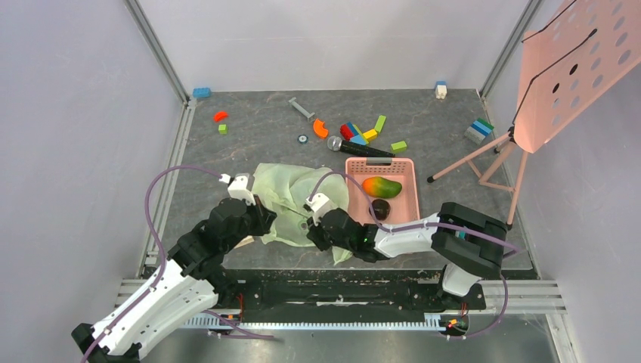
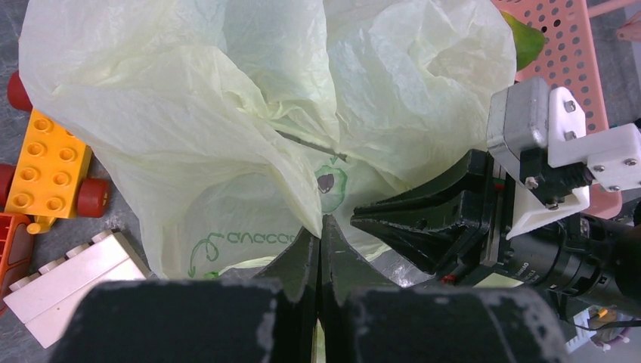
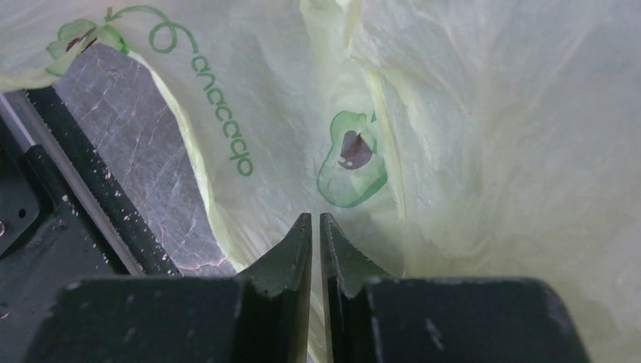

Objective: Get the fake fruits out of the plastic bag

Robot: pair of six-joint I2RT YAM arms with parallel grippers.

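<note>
Top external view puts the plastic bag (image 1: 291,198) crumpled on the dark stone-patterned table (image 1: 249,128), just left of the pink basket (image 1: 408,198) and between the two arms, so neither arm is nearer: both wrists sit at its near edge, and the bulk of the film spreads away from them toward the far side. Its longer run goes roughly from that near edge outward, leaning slightly left. Seen from the left wrist, the left gripper (image 2: 321,227) has its black wedge fingers pressed together on a fold of the bag, with the other arm's pointed fingers coming in from the right and almost meeting it. Seen from the right wrist, the right gripper (image 3: 316,223) shows only a hairline slit between its fingers and is just starting to open in front of the film, beside a printed green avocado motif. The bag is thin, translucent, pale green, heavily creased and limp, so it will likely stretch and slide rather than lift as one piece. A glossy orange-red-green mango (image 1: 382,186) and a small dark brown round fruit (image 1: 381,208) lie in the perforated basket; whether any fruit remains under the folds I cannot tell.
</note>
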